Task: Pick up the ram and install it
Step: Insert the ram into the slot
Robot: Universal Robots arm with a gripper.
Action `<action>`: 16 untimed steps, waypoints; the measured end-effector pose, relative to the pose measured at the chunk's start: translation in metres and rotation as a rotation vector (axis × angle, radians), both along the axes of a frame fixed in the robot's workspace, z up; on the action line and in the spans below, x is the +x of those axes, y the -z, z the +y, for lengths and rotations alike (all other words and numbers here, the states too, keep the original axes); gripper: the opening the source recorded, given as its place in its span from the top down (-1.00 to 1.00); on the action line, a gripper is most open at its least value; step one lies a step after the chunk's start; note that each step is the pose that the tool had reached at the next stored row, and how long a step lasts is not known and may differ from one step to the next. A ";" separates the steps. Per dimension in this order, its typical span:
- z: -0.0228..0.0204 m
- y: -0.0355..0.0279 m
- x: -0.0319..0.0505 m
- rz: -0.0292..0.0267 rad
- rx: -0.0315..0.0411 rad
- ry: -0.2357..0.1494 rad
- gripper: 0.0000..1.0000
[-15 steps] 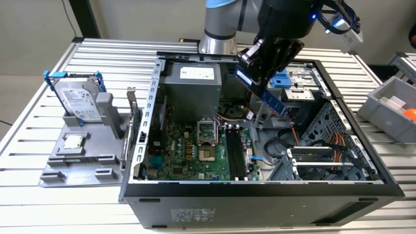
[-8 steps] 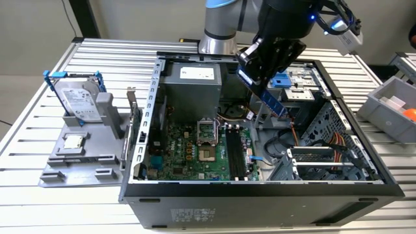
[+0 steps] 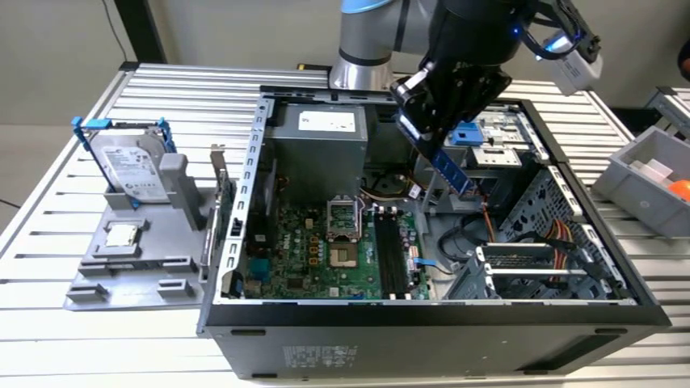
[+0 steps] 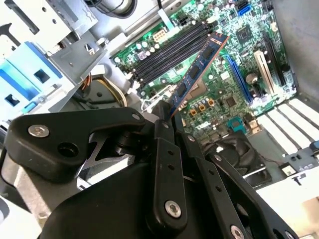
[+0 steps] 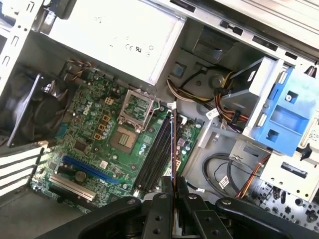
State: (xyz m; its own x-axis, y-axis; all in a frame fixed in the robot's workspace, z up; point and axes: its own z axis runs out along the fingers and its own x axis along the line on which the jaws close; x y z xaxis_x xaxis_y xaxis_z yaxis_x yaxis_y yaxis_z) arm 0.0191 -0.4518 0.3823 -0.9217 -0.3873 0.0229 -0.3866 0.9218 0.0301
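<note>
The ram [image 3: 450, 167] is a long thin stick with black chips, and my gripper [image 3: 424, 129] is shut on its upper end. It hangs tilted in the air inside the open computer case [image 3: 257, 162], above and off to one side of the black memory slots [image 3: 390, 255] on the green motherboard [image 3: 291, 259]. In the second wrist view the ram [image 4: 199, 69] juts out from the gripper [image 4: 167, 117] in front of the memory slots [image 4: 169, 52], not touching them. In the first wrist view the ram [image 5: 173, 144] shows edge-on beyond the gripper [image 5: 173, 181], roughly in line with the slots [image 5: 154, 154].
A silver hard drive [image 3: 135, 166] in a blue-edged bracket and a small square processor chip [image 3: 119, 234] sit on a grey stand at the exterior view's left. The open processor socket [image 3: 342, 234] lies beside the slots. A blue drive cage [image 3: 474, 133] and cables [image 3: 539, 234] crowd the case's far side. A grey bin [image 3: 647, 174] stands at the right.
</note>
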 end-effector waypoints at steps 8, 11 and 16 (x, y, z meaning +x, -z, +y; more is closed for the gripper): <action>0.0000 0.0002 0.0013 0.0000 0.0000 0.067 1.00; 0.0000 0.0002 0.0018 0.0000 0.0000 0.092 1.00; 0.0000 0.0003 0.0025 0.0000 0.0001 0.130 1.00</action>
